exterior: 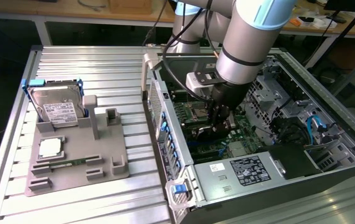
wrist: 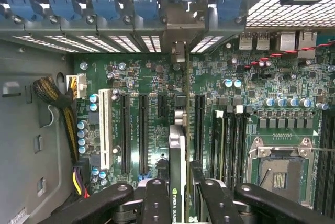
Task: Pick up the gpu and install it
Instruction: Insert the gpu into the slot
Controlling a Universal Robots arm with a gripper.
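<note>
A slatted metal tabletop (exterior: 90, 60) carries an open PC case (exterior: 345, 161) and, on the exterior view's left, a grey fixture (exterior: 78, 158) with a hard drive (exterior: 56, 107) standing in it. The arm (exterior: 246, 42) reaches down into the case over the green motherboard (wrist: 152, 77). The jaws pinch the gpu (wrist: 177, 156), one black finger (wrist: 157, 203) on each face. The card stands on edge between two long black slots; whether it is seated I cannot tell.
</note>
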